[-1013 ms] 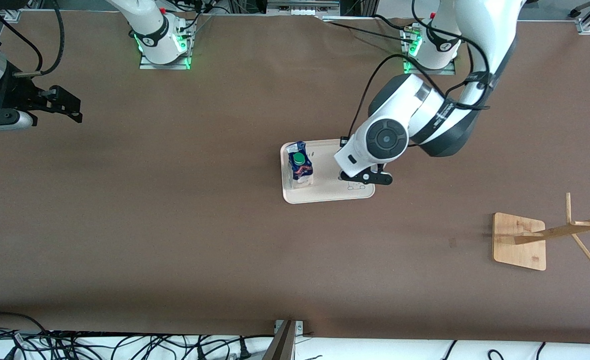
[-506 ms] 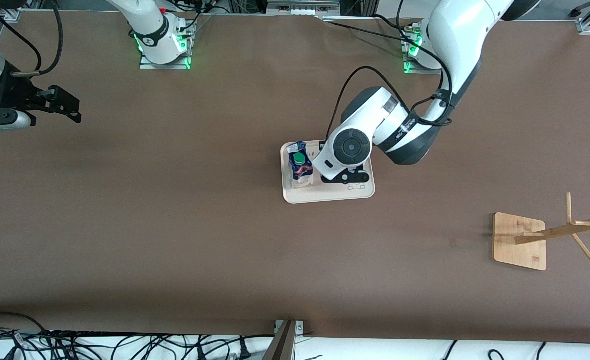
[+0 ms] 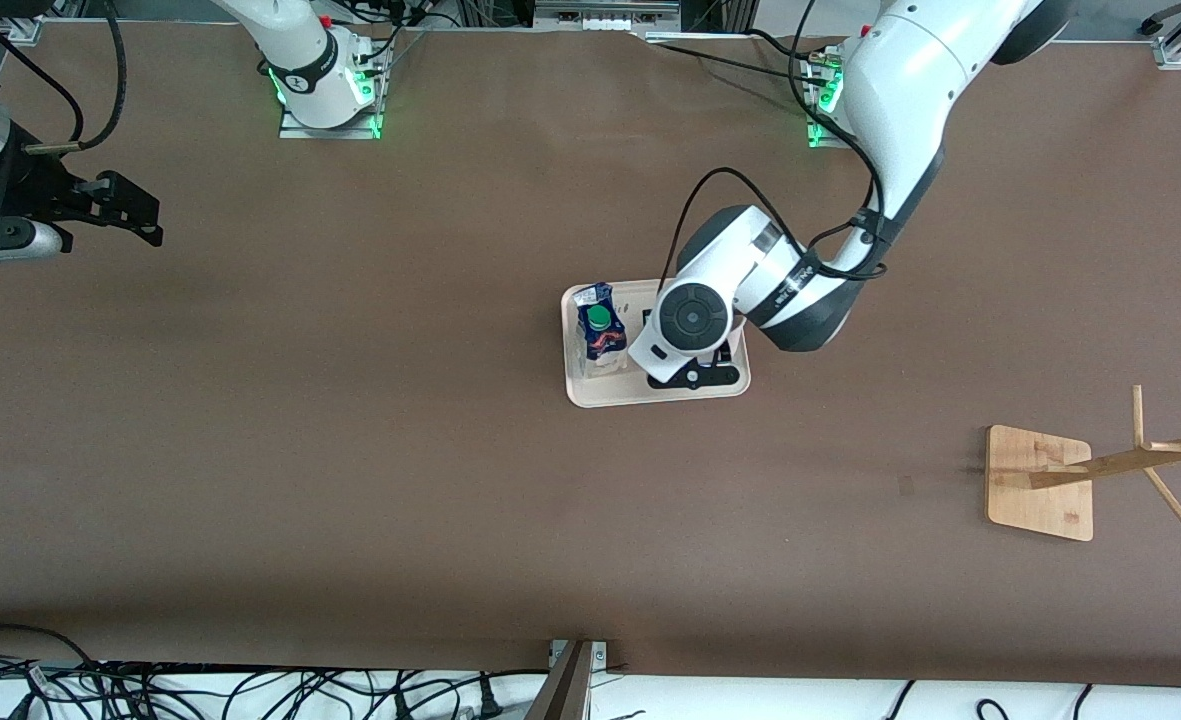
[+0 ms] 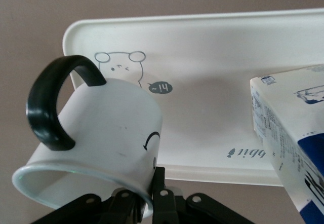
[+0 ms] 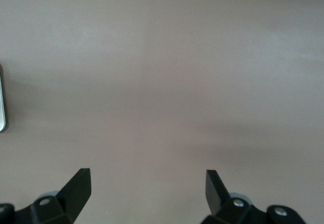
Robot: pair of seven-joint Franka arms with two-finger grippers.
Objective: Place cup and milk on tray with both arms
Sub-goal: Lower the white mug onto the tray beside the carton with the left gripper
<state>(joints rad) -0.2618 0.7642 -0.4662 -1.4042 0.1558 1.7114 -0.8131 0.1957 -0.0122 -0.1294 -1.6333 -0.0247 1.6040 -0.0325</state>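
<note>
The cream tray (image 3: 650,392) lies mid-table. The blue and white milk carton (image 3: 600,335) with a green cap stands on the tray's end toward the right arm. My left gripper (image 3: 697,376) is over the tray beside the milk, and its wrist hides the cup in the front view. In the left wrist view the gripper (image 4: 153,186) is shut on the rim of the white cup (image 4: 101,133), which tilts over the tray (image 4: 212,46) near the bunny drawing, with the milk (image 4: 291,133) close by. My right gripper (image 3: 135,215) waits open and empty (image 5: 147,188) over bare table.
A bamboo rack (image 3: 1040,482) with a slanted wooden arm stands toward the left arm's end, nearer the camera than the tray. Cables lie along the table's near edge.
My left arm has carried the cup across the tray toward the milk and sunk lower. The right arm has not moved.
</note>
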